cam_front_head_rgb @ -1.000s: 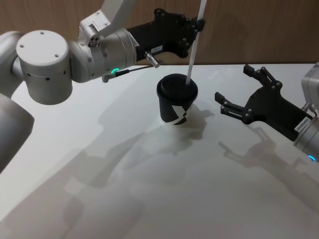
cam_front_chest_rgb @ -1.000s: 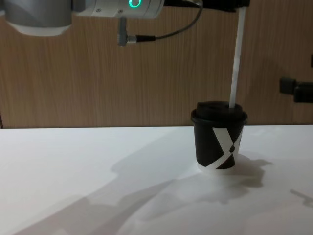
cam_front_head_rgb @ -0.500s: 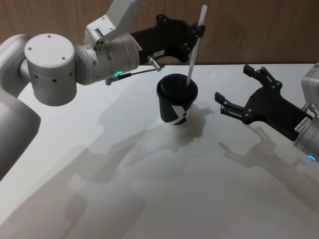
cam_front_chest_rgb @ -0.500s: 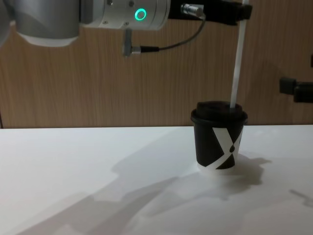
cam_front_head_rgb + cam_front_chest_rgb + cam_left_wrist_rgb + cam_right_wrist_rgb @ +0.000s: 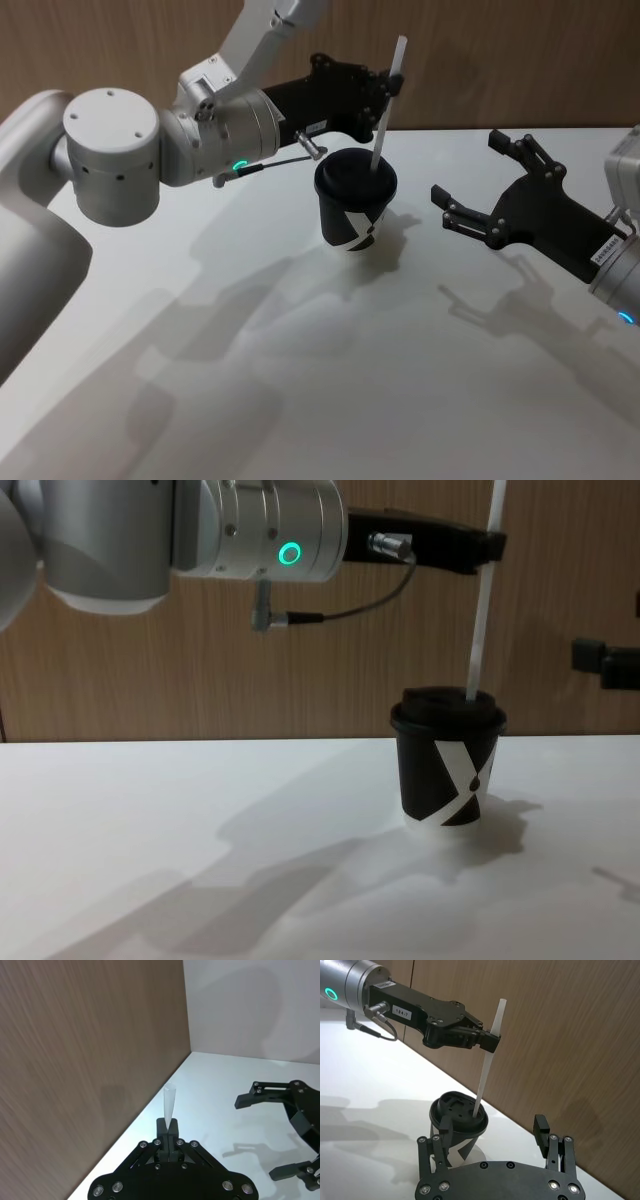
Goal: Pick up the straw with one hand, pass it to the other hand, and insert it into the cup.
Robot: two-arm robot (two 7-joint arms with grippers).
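Head view: we are seeing the left gripper (image 5: 388, 82) pinching the straw (image 5: 384, 124) near its top, the long axis running steeply down into the lid of the cup (image 5: 355, 203) on the counter (image 5: 300, 380); the right gripper (image 5: 478, 190) is idling spread open, beside the cup. Left wrist view: the straw tip (image 5: 169, 1108) is standing clamped between closed fingers. Right wrist view: we are reading "184-7" on a label (image 5: 403, 1011). Chest view: the straw (image 5: 482, 605) is entering the cup (image 5: 448, 765), which is showing a white X-like mark.
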